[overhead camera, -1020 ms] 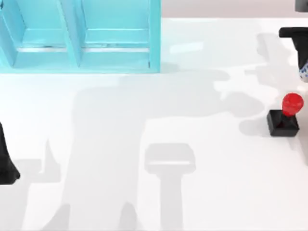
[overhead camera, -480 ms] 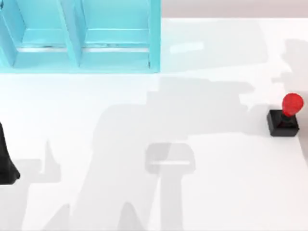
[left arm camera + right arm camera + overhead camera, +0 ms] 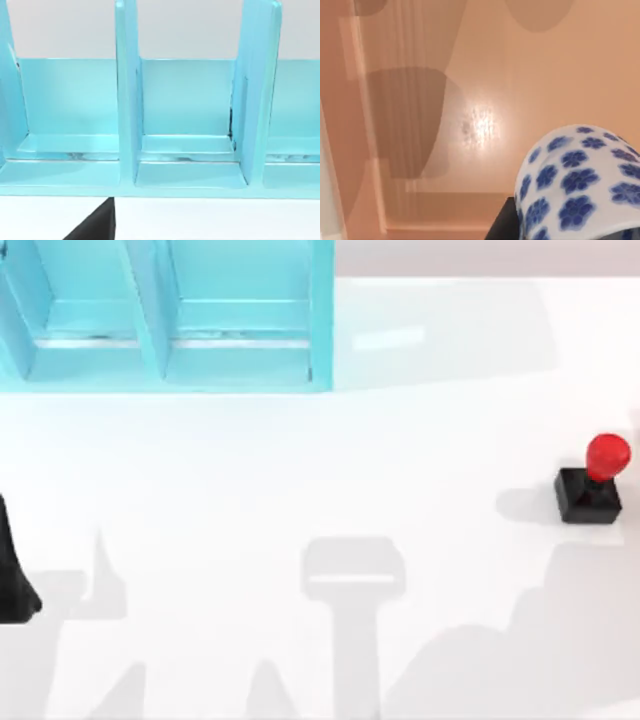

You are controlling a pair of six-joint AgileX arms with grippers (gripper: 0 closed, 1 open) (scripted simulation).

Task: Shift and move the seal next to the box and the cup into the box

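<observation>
The seal (image 3: 590, 480), a red knob on a black square base, stands upright near the table's right edge in the top view. The turquoise box (image 3: 165, 360), split into open compartments, lies at the back left; the left wrist view looks straight into the box's compartments (image 3: 187, 150). The white cup (image 3: 580, 185) with blue flowers hangs close before the right wrist camera, above a tan surface. My right gripper is shut on it, with a dark finger (image 3: 501, 224) showing beside the cup. My left arm (image 3: 12, 585) is parked at the table's left edge.
The white table (image 3: 300, 470) lies open between the box and the seal. Arm shadows fall across its front and lower right. Upright dividers (image 3: 127, 100) separate the box's compartments.
My right arm, with the cup, has left the top view past the right edge. Its shadow swept from the table's middle to the lower right. The seal has not moved.
</observation>
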